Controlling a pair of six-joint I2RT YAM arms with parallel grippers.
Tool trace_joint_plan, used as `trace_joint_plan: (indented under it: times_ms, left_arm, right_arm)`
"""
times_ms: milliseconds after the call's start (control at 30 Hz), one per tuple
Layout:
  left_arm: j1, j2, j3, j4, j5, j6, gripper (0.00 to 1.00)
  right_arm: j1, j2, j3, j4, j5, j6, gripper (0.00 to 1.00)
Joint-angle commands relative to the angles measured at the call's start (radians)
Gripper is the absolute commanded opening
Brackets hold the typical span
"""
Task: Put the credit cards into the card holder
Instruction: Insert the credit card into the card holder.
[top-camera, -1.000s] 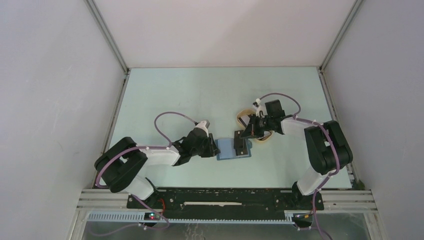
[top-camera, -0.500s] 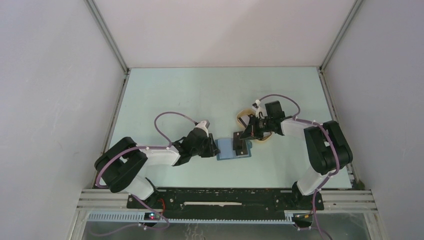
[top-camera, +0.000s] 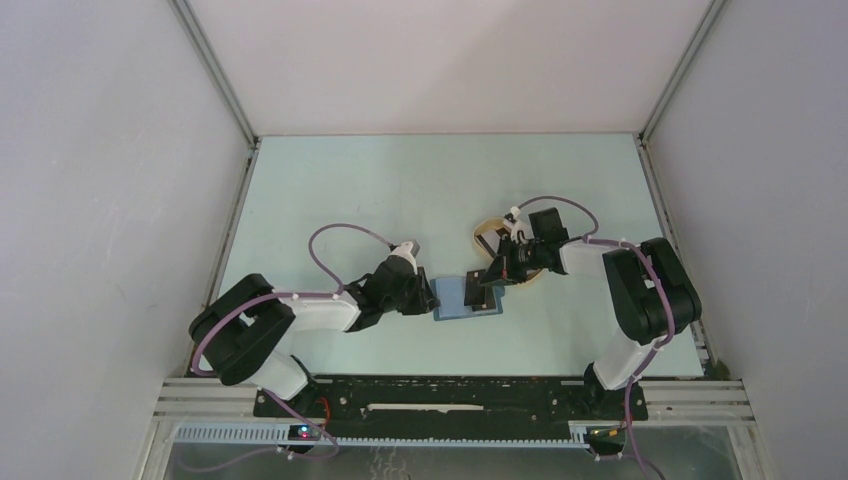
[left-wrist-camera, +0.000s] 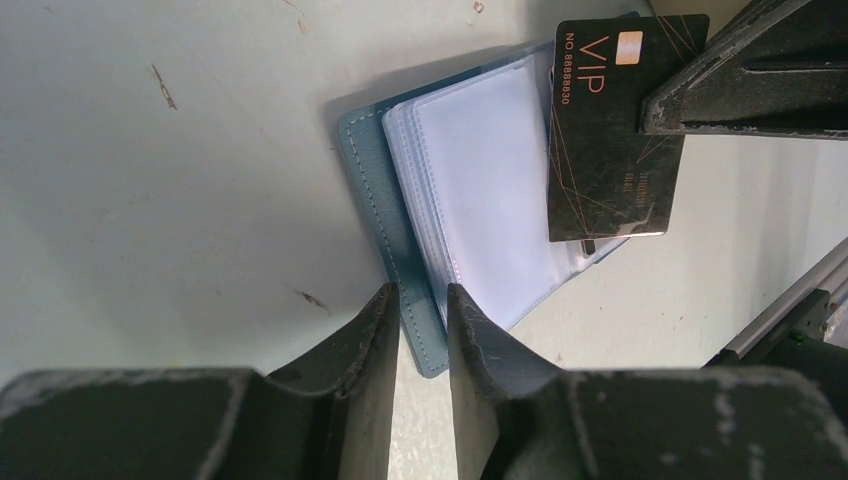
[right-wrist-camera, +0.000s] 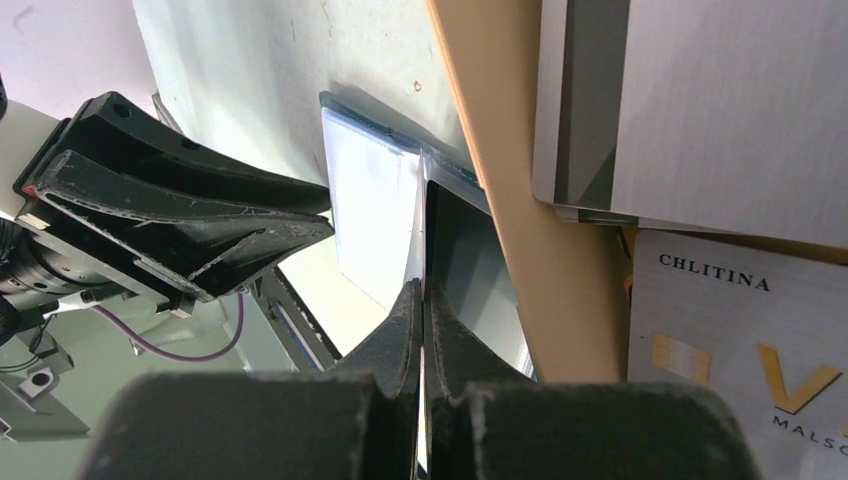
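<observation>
The card holder (top-camera: 462, 302) lies open on the table, teal cover down and clear pockets (left-wrist-camera: 480, 190) up. My left gripper (left-wrist-camera: 422, 295) has its fingers partly open across the near corner of the teal cover, with the cover's edge between them. My right gripper (right-wrist-camera: 422, 290) is shut on a black credit card (left-wrist-camera: 610, 140) marked VIP. The card hangs tilted just above the holder's right half (top-camera: 483, 292). In the right wrist view the same card (right-wrist-camera: 465, 270) is nearly edge-on, its lower end at the holder's inner fold. More credit cards, one grey (right-wrist-camera: 720, 110) and one whitish (right-wrist-camera: 730, 340), lie in a beige tray.
The beige oval tray (top-camera: 486, 230) sits just behind and right of the holder, with my right wrist over it; its rim (right-wrist-camera: 500, 200) runs close beside the held card. The two grippers face each other across the holder. Enclosure walls stand on both sides and at the back.
My right gripper has come a little toward the holder and lower, carrying the black card. The left gripper and the holder have stayed where they were.
</observation>
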Motion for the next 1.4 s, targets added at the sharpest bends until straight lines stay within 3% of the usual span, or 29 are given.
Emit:
trace_joint_plan:
  times_ms: [0, 733, 1367]
  left_arm:
    - [-0.015, 0.014, 0.016, -0.044, -0.004, -0.006, 0.29]
    - [-0.018, 0.018, 0.014, -0.037, 0.001, 0.000, 0.28]
    - [-0.018, 0.018, 0.015, -0.036, 0.001, 0.003, 0.27]
  right_arm:
    - [-0.001, 0.008, -0.012, 0.023, 0.034, 0.001, 0.00]
    - [0.018, 0.076, -0.012, 0.093, -0.028, -0.036, 0.00]
    - [0.040, 0.056, -0.023, -0.021, 0.032, -0.034, 0.00]
